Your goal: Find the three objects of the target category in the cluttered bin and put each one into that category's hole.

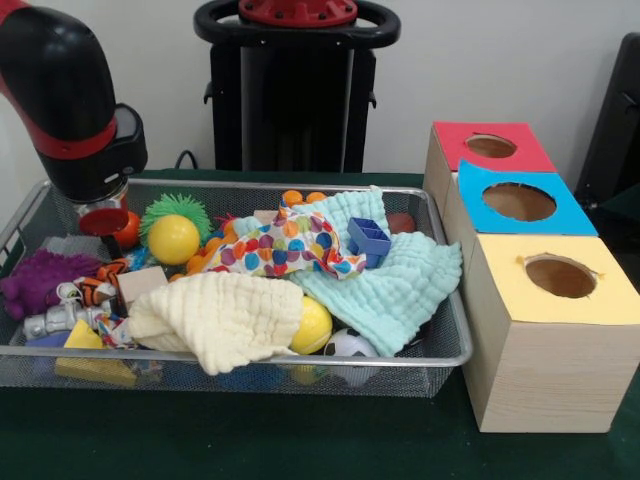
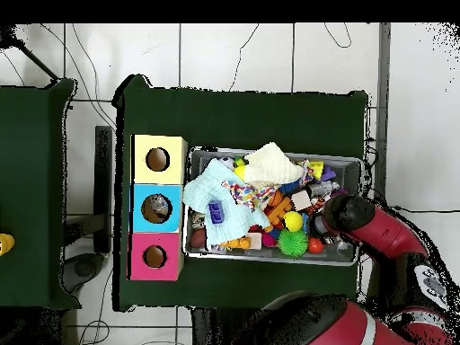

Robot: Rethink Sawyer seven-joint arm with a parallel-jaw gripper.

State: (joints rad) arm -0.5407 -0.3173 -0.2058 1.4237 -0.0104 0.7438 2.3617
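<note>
End effector, grip state unreadable, low over wire-mesh bin's far-left corner; one clear little water bottle visible at bin's left, others likely under cream cloth or mint cloth, so shift cloths to find those.

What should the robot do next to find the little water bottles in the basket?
Probably lift the pale yellow cloth aside. Only one clear little bottle shows, at the left of the wire basket, and this cloth, the mint cloth and the dotted cloth cover much of the pile, so other bottles may hide beneath. The arm hangs over the basket's end, at the picture's left in the front view, near that cloth; its gripper is partly in view.
</note>
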